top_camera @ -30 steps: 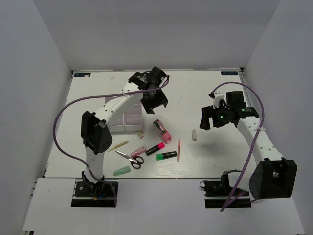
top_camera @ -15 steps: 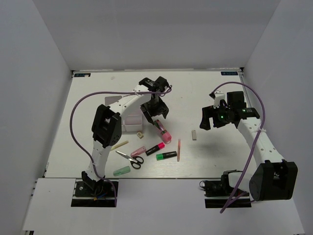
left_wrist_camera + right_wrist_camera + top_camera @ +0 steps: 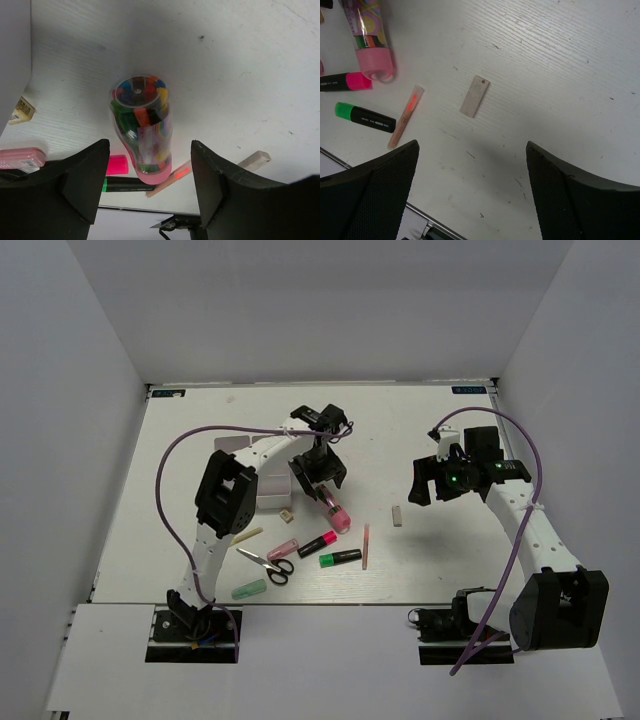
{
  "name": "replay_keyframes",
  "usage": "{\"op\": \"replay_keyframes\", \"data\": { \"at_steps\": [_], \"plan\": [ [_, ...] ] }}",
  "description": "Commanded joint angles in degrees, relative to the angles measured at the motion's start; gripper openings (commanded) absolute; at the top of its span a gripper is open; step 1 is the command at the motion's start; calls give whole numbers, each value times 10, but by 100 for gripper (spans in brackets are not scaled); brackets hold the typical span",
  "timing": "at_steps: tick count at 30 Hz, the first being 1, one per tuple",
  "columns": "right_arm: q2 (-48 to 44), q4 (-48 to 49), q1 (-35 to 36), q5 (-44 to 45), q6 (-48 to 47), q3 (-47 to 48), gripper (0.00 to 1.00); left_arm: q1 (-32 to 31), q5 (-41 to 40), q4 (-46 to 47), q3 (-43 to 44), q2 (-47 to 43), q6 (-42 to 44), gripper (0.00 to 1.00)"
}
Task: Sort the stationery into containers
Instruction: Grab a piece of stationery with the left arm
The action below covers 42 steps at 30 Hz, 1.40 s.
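A clear tube of coloured pens with a pink cap [image 3: 332, 508] lies on the table and also shows in the left wrist view [image 3: 141, 130]. My left gripper [image 3: 318, 472] is open and empty just above it, and the tube lies between the fingers [image 3: 82, 180]. A white tray [image 3: 265, 490] is partly hidden under the left arm. Near the front lie scissors [image 3: 266, 565], a pink marker [image 3: 283, 548], a pink highlighter [image 3: 317, 543], a green highlighter [image 3: 340, 558], a pale green marker [image 3: 249, 589], a yellow stick [image 3: 242, 537] and a pink stick [image 3: 366, 546]. My right gripper [image 3: 432, 483] is open and empty above a grey eraser [image 3: 474, 96].
A tiny eraser [image 3: 287, 514] lies beside the tray's near corner. The grey eraser [image 3: 397, 516] lies alone right of the pink stick. White walls close in the table on three sides. The purple cables loop over both arms.
My left gripper has come almost straight down, and now hangs over the pen tube. The right arm has not moved.
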State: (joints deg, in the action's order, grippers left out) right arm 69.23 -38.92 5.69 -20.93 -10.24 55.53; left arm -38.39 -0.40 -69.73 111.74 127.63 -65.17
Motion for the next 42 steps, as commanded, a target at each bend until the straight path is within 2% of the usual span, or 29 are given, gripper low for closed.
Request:
{"op": "replay_keyframes", "data": {
  "at_steps": [1, 17, 38, 42],
  "plan": [
    [-5, 2, -4, 3, 4, 14, 89, -5, -4, 10, -5, -1, 2, 76],
    [-8, 2, -2, -3, 3, 13, 89, -20, -58, -2, 2, 19, 50, 75],
    [-11, 0, -3, -1, 4, 13, 89, -21, -22, 27, -8, 50, 30, 73],
    [-12, -1, -3, -1, 2, 14, 89, -20, -19, 29, -11, 53, 31, 66]
  ]
}}
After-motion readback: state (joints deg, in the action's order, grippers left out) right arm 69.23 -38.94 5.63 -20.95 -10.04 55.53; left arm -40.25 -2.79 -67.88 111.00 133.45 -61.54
